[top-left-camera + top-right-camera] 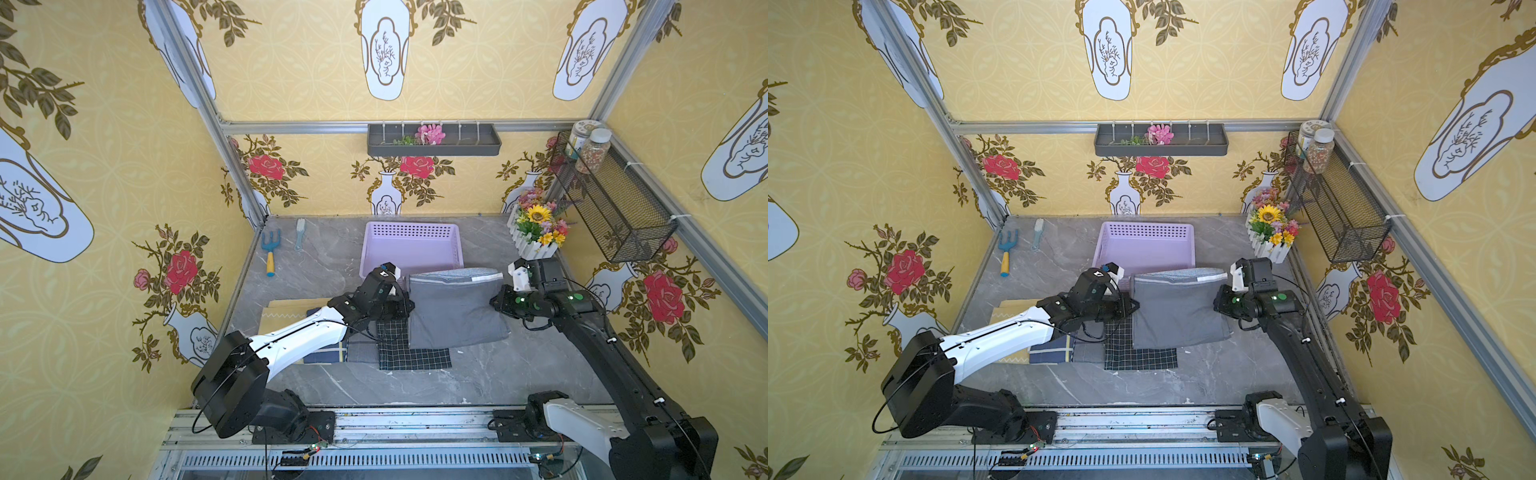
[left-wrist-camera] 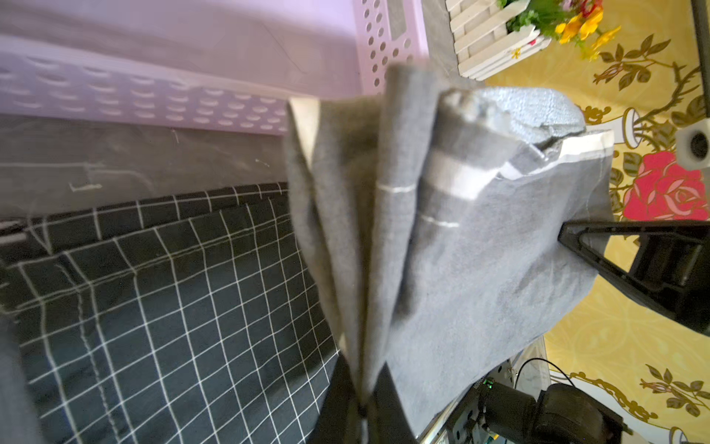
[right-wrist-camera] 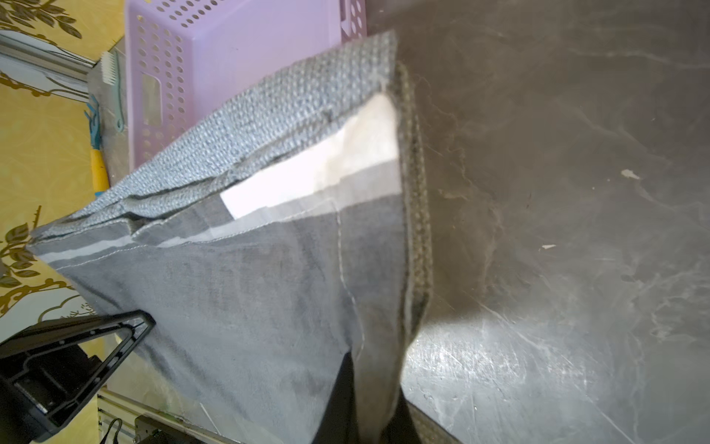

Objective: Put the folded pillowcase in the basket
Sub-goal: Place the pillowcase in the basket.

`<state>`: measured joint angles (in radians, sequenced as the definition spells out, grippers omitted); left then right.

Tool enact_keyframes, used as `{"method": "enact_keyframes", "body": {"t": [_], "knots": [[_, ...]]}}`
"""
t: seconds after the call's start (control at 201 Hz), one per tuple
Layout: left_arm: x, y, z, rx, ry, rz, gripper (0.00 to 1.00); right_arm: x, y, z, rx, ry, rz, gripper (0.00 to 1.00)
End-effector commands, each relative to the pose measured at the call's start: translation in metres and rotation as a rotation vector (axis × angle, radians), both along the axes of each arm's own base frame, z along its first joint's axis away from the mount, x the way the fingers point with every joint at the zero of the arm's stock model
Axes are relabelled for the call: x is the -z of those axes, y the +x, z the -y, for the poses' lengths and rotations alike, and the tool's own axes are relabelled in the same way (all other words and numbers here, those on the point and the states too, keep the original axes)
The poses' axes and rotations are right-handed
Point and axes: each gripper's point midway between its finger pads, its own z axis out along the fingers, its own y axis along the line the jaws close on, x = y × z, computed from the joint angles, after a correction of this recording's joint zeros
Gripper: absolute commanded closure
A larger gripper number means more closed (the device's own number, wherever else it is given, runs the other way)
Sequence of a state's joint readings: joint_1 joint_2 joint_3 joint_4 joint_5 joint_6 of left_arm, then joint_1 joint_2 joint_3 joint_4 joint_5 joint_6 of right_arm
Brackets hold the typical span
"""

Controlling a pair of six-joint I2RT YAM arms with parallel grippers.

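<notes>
Just on the robot's side of the basket [image 1: 411, 233], the folded pillowcase [image 1: 455, 311] is held up between the two arms. Its far edge is close to the basket's near wall, but no part of it is seen inside. The left gripper [image 1: 404, 308] is clamped on one side edge of the cloth and the right gripper [image 1: 495, 303] on the opposite edge. In both wrist views several layers are pinched between the closed jaws. At the far edge the layers are fanned open a little, and a white inner layer is shown.

For a good placing, it is judged that both arms should be carried toward the basket together and at equal height, so that the fold is not pulled open. The hanging part should be raised enough that the near wall is cleared and not pushed. The pillowcase appears about as wide as the basket, so the side walls may be touched by the grippers. Release is best made only when the bundle rests on the solid bottom. A black checked cloth [image 1: 415, 353] lies farther from the basket, partly under the pillowcase, and should not be dragged along.
</notes>
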<state>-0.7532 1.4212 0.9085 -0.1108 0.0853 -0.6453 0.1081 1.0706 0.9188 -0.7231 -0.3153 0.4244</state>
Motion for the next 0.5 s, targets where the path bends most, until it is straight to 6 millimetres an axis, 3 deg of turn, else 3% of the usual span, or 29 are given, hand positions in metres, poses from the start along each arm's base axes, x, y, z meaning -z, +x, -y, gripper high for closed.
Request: {"method": "enact_keyframes", "body": {"t": [0.0, 0.199, 0.493], "knots": [[-0.009, 0.014, -0.007, 0.003, 0.038, 0.049, 1.00, -0.023, 0.022, -0.010, -0.005, 0.018, 0.098, 1.00], [-0.033, 0.048, -0.019, -0.009, 0.068, 0.127, 1.00, -0.043, 0.053, -0.033, -0.033, 0.007, 0.186, 1.00], [-0.058, 0.106, -0.060, -0.081, 0.102, 0.213, 1.00, -0.052, 0.108, -0.055, -0.003, 0.034, 0.240, 1.00]]}}
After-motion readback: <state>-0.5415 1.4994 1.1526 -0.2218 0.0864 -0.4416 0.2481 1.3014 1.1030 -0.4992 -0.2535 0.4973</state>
